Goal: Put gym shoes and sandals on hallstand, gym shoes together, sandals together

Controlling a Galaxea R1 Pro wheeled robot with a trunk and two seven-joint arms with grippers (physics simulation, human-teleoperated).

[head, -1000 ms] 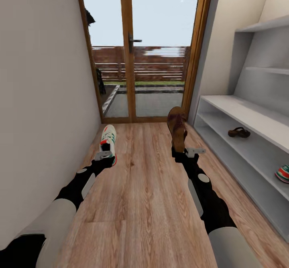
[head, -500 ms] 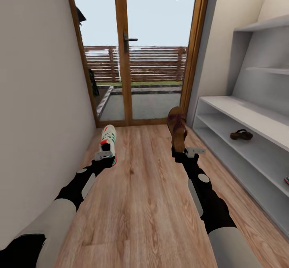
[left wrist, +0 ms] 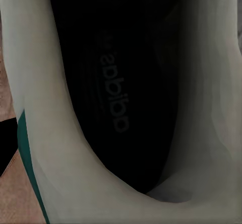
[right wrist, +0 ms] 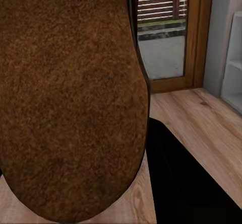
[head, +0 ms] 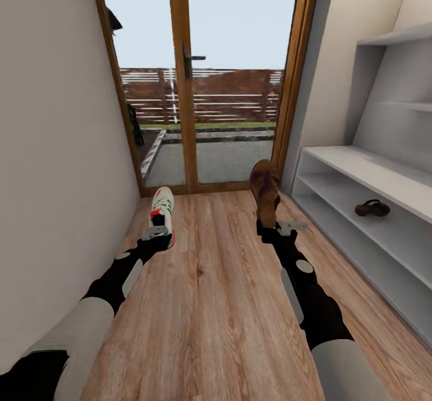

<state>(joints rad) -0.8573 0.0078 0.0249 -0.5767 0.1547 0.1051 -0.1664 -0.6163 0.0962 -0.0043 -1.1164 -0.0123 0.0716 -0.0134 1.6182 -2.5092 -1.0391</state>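
My left gripper (head: pixel 157 234) is shut on the heel of a cream-white gym shoe (head: pixel 162 208) with green stripes, held above the corridor floor (head: pixel 210 305); the left wrist view looks into that gym shoe's dark inside (left wrist: pixel 116 93). My right gripper (head: pixel 277 228) is shut on a brown sandal (head: pixel 264 192) that stands up on end; its brown footbed (right wrist: pixel 65 98) is close in the right wrist view. A second dark sandal (head: pixel 372 208) lies on the lower shelf of the pale grey hallstand (head: pixel 366 176) at the right.
A glazed wooden door (head: pixel 204 83) closes the corridor ahead. A plain white wall (head: pixel 54 167) runs along the left. Open plank floor lies between my arms and the door.
The camera has moved forward: the rack and shelved sandal slid right in view, and the gym shoe on the rack's lower shelf left the picture. Both grippers keep their shoes.
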